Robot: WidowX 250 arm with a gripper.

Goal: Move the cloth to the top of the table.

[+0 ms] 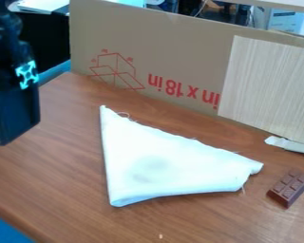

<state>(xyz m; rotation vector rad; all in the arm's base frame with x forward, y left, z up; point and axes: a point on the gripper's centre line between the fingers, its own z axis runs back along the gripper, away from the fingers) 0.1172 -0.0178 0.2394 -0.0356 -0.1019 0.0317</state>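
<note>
The black gripper [14, 111] hangs at the left edge of the camera view, above the left part of the table. It is to the left of the cloth and apart from it. The white cloth [164, 159] lies folded in a rough triangle on the middle of the brown wooden table [59, 190]. One narrow corner points to the upper left, another to the right, and loose threads hang from its edges. A faint grey patch shows on its lower part.
A brown chocolate-bar-like block [289, 188] lies right of the cloth. Cardboard [174, 52] stands along the table's back edge, with a pale wood-grain panel [269, 88] against it at the right. A torn white strip [291, 144] lies at the panel's foot.
</note>
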